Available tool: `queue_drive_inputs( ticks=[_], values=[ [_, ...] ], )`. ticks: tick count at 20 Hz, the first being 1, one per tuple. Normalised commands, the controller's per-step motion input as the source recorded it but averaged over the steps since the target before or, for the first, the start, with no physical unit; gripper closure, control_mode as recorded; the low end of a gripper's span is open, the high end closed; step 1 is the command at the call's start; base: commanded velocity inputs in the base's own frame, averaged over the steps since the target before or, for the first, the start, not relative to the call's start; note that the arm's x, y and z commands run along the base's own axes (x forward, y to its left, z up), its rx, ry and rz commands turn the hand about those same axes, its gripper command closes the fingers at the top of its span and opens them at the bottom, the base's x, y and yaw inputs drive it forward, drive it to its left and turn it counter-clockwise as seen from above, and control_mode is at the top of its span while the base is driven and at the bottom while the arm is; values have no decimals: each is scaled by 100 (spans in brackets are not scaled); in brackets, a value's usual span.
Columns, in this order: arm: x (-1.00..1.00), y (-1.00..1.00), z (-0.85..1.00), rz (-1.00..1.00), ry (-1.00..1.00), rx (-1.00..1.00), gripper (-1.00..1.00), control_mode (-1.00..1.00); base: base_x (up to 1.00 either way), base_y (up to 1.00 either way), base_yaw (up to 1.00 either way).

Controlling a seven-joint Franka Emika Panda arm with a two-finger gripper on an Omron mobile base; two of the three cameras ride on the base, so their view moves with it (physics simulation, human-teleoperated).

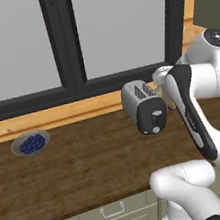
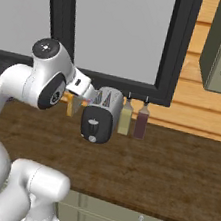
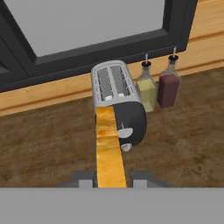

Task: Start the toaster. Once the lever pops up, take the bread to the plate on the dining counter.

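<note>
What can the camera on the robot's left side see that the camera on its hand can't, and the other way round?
Left side: a bowl of blue berries down the counter, pale drawers below and the white arm.

Hand: a slice of toast held edge-on between the fingers, lifted out of the toaster, and two bottles beside it.

Both: the silver toaster, the wooden counter and the dark window frame.

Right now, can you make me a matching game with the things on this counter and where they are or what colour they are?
Things:
1. toaster
2. bread
3. bowl of blue berries
4. dark red bottle

Places or colours:
A. far left on the counter
B. held in the pincer
C. silver with a black end
D. beside the pale yellow bottle

Pairs: 1-C, 2-B, 3-A, 4-D
</note>
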Motion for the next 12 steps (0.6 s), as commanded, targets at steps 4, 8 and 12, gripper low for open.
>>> queue_drive_inputs(
  ticks=[4, 8, 12],
  values=[
    [-81, 6, 0, -2, 5, 0, 100, -100, 0, 0, 0],
    [-38, 3, 0, 0, 0, 0, 100, 100, -44, 7, 0],
    [0, 0, 0, 0, 0, 0, 100, 100, -99, 33, 17]
  ],
)
